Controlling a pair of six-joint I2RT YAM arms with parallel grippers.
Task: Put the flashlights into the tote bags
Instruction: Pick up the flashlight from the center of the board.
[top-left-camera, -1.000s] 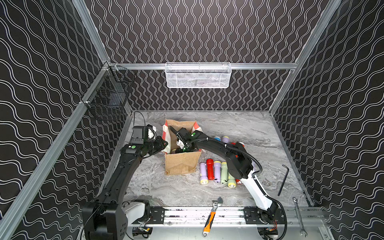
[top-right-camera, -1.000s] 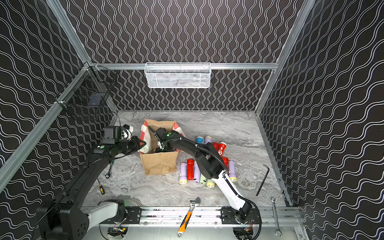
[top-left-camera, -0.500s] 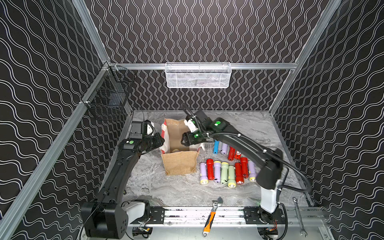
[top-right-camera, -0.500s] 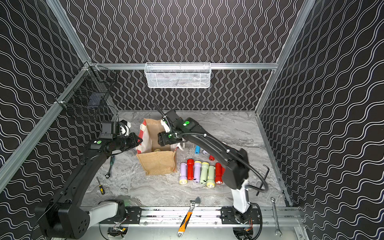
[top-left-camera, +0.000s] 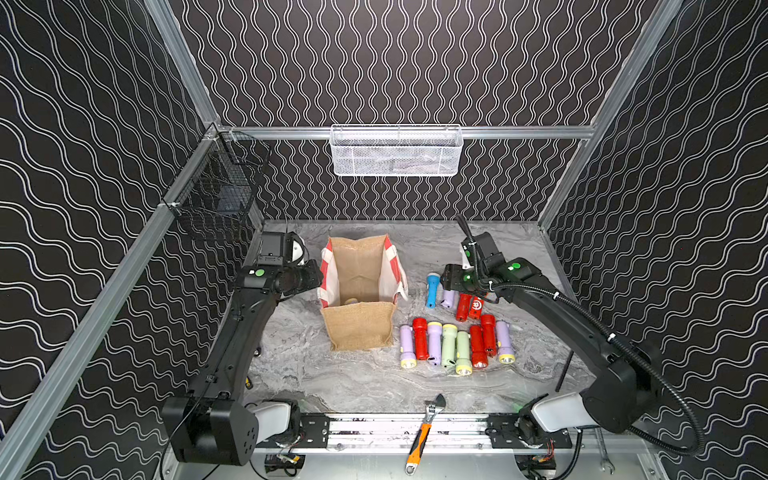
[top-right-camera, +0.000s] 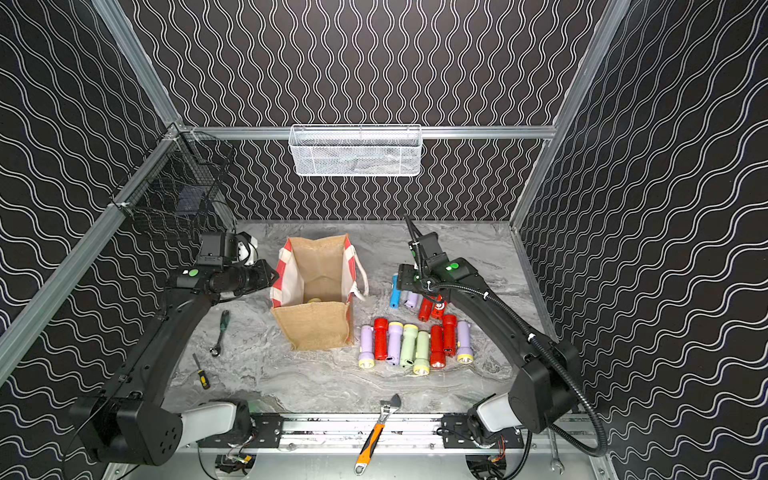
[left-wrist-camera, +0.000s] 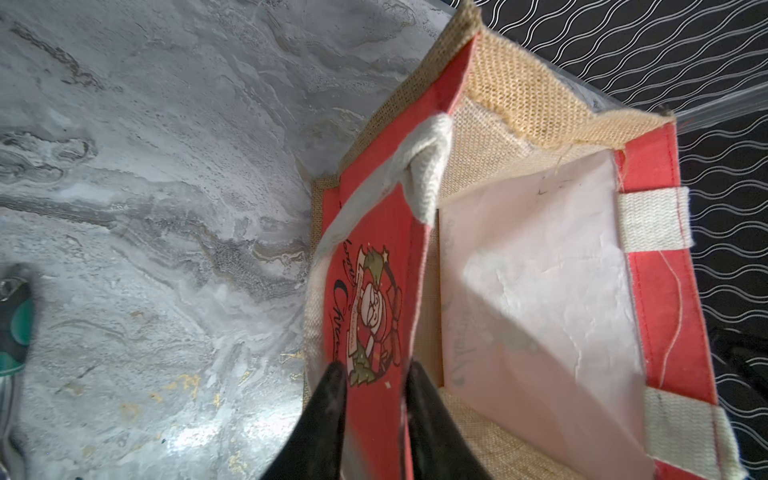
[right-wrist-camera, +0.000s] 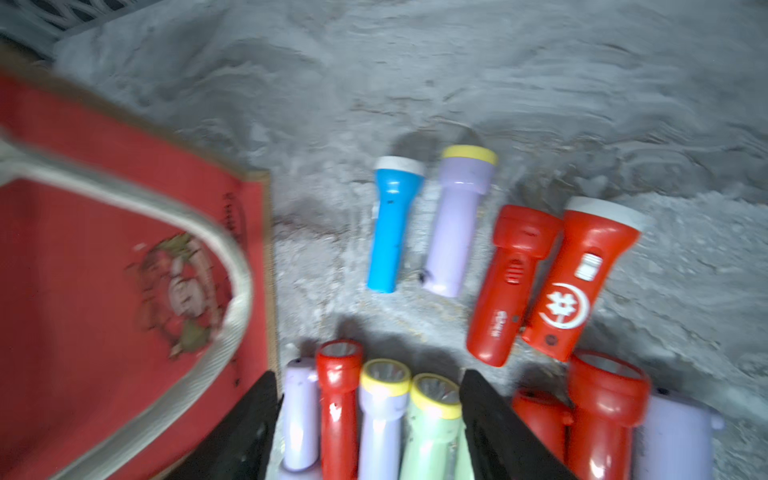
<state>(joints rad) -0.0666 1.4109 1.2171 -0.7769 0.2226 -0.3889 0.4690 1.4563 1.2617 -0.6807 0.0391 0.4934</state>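
The right gripper (right-wrist-camera: 369, 374), spread and empty, hangs over packed red, lilac and green plastic flashlights (top-left-camera: 449, 345) beside the tan jute tote bag (top-left-camera: 359, 328): it may nudge neighbours. The left gripper (left-wrist-camera: 374, 370) straddles the bag's wall, pinch unclear; the bag could slump.

Orange-handled wrench (top-left-camera: 424, 431) across the front rail (top-left-camera: 374, 430), white mesh basket (top-left-camera: 397, 151) on the back wall (top-left-camera: 395, 62)

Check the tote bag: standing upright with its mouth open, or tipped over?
Upright and open. In both top views the tote bag stands on its base, mouth spread wide, with a flashlight showing its pale yellow head on the bag's floor.
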